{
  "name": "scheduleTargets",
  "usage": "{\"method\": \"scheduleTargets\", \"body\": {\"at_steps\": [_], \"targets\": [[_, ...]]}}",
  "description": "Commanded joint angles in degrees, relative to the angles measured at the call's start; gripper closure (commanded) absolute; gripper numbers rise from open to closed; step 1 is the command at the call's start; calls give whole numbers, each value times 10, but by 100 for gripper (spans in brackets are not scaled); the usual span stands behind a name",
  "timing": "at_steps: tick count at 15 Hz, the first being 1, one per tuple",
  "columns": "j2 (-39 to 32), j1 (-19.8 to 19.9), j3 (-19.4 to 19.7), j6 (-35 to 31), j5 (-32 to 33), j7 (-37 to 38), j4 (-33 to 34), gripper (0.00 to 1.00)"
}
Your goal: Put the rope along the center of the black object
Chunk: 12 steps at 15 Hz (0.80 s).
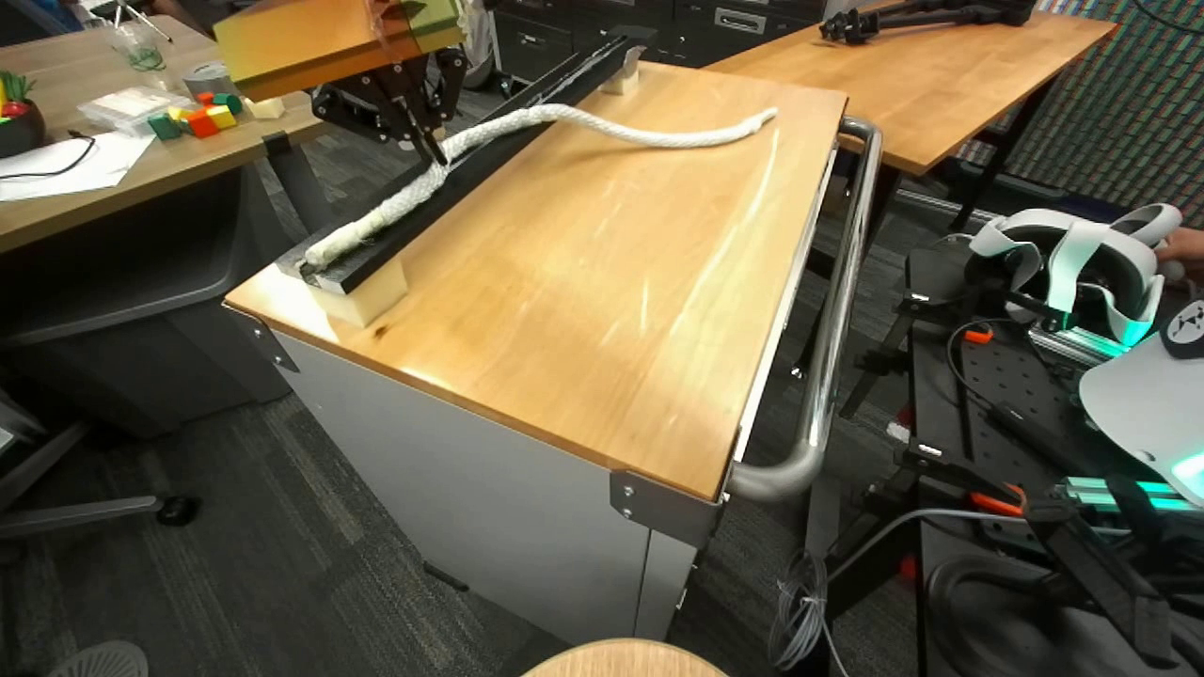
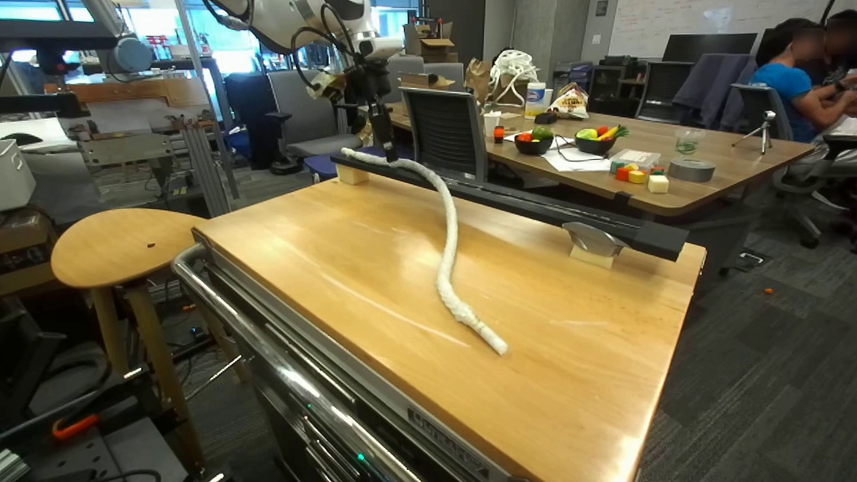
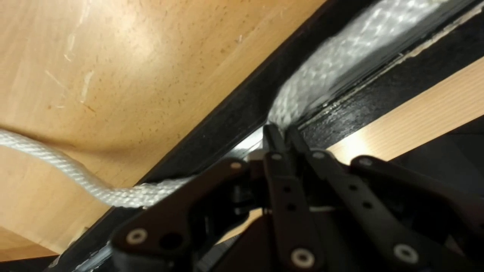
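Observation:
The white rope [image 1: 658,139] lies partly on the black object [image 1: 461,183], a long channelled rail along one edge of the wooden table. One end section rests in the channel, seen also in the wrist view, where the rope [image 3: 329,64] runs up to my fingertips. Past them it leaves the rail and curves across the tabletop; in an exterior view this loose part of the rope [image 2: 450,227] ends on bare wood. My gripper [image 3: 281,128] points down over the channel, its tips close together and pinching the rope. Behind the fingers a short stretch of rope is hidden.
Pale wooden blocks [image 1: 362,293] prop up the rail's ends. A curved grey metal piece [image 2: 592,239] stands against the rail's far end. Beyond the rail, another table [image 2: 736,157] holds bowls, toy blocks and tape. A steel handle [image 1: 851,282] borders the opposite side.

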<state>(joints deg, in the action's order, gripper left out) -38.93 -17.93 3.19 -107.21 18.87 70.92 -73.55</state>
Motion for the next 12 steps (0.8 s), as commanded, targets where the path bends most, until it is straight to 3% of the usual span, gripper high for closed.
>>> {"method": "scheduleTargets", "body": {"at_steps": [1,12], "targets": [[0,-12,6,8,12,17,1,99],[-18,-16,7,8,17,24,20,99]]}}
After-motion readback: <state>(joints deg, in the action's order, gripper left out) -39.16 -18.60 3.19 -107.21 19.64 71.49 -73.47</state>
